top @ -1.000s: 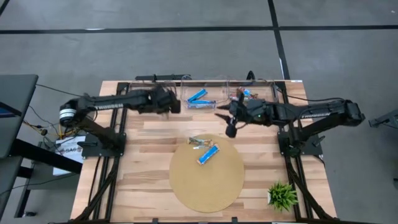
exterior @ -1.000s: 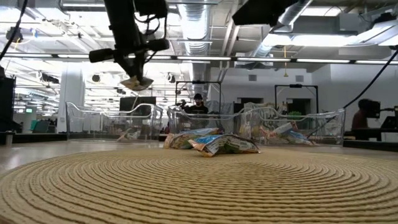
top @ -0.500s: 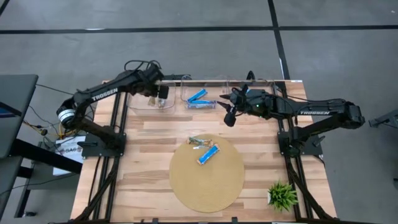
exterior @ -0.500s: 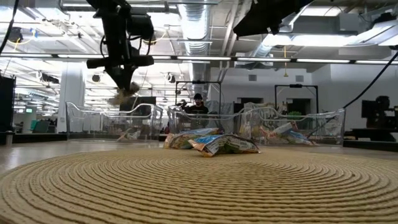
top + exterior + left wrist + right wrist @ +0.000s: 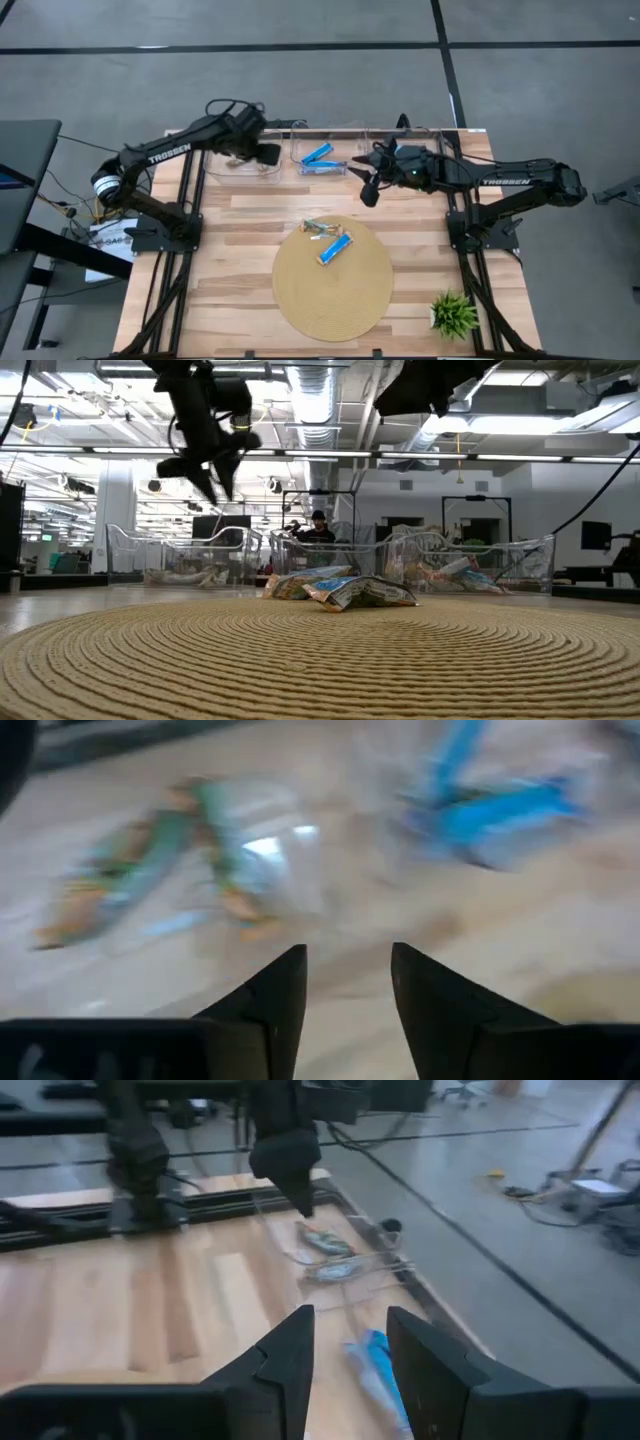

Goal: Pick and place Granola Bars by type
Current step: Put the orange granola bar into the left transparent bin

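Two granola bars lie on the round tan mat (image 5: 333,285): a blue one (image 5: 335,246) and a tan-green one (image 5: 319,227). My left gripper (image 5: 270,153) hangs open and holds nothing above the left clear bin (image 5: 225,166). Tan-green bars (image 5: 150,870) lie in that bin. Blue bars (image 5: 322,158) lie in the middle bin. My right gripper (image 5: 366,192) hovers open and holds nothing, high above the border of the middle and right bins.
Three clear bins stand in a row along the table's far edge. A small green plant (image 5: 454,314) sits at the near right corner. Bare wood shows on both sides of the mat. In the low view a person (image 5: 318,528) stands far behind the table.
My left gripper has turned and opened over the left bin, letting go of a tan-green bar. The bar has fallen into that bin. My right gripper has shifted a little toward the far edge.
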Tool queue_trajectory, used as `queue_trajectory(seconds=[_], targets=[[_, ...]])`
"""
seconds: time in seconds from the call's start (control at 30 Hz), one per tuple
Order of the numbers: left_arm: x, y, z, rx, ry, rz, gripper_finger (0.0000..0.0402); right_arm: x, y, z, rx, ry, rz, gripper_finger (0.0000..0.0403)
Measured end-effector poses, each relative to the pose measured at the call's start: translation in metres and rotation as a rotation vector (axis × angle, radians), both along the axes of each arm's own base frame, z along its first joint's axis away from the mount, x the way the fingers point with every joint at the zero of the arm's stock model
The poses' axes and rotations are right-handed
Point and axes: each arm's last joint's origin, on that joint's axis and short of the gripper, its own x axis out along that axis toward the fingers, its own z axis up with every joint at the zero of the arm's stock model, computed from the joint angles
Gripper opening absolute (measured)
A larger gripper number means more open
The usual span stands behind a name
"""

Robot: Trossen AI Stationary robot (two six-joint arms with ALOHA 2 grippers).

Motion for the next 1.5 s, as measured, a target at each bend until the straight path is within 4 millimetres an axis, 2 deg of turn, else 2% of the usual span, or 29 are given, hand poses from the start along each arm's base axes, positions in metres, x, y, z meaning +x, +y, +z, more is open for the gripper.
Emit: queue_trajectory(seconds=[0.13, 0.37, 0.47, 0.63, 0.83, 1.0, 1.23, 1.5], targets=[[0.028, -0.029, 0.005, -0.002, -0.123, -0.161, 0.0128, 0.001, 0.009, 0.0, 0.034, -0.007, 0.064, 0.0123], [0.072, -0.105, 0.01, 0.093, -0.232, -0.508, 0.0108, 0.001, 0.03, -0.003, 0.043, 0.022, 0.156, 0.0123], [0.089, -0.129, 0.004, 0.144, -0.26, -0.624, 0.0109, 0.001, 0.042, -0.005, 0.05, 0.045, 0.209, 0.0123], [0.118, -0.154, -0.023, 0.132, -0.204, -0.809, 0.0123, -0.002, 0.06, -0.009, 0.149, 0.072, 0.265, 0.0123], [0.15, -0.169, -0.054, 0.125, -0.088, -0.979, 0.0149, -0.007, 0.075, -0.015, 0.202, 0.136, 0.308, 0.0123], [0.168, -0.171, -0.074, 0.173, 0.018, -1.073, 0.016, -0.013, 0.083, -0.021, 0.248, 0.208, 0.318, 0.0123], [0.177, -0.169, -0.1, 0.195, 0.162, -1.155, 0.016, -0.028, 0.072, -0.036, 0.409, 0.398, 0.181, 0.0123], [0.179, -0.163, -0.113, 0.259, 0.261, -1.169, 0.016, -0.031, 0.065, -0.039, 0.47, 0.459, 0.202, 0.0123]])
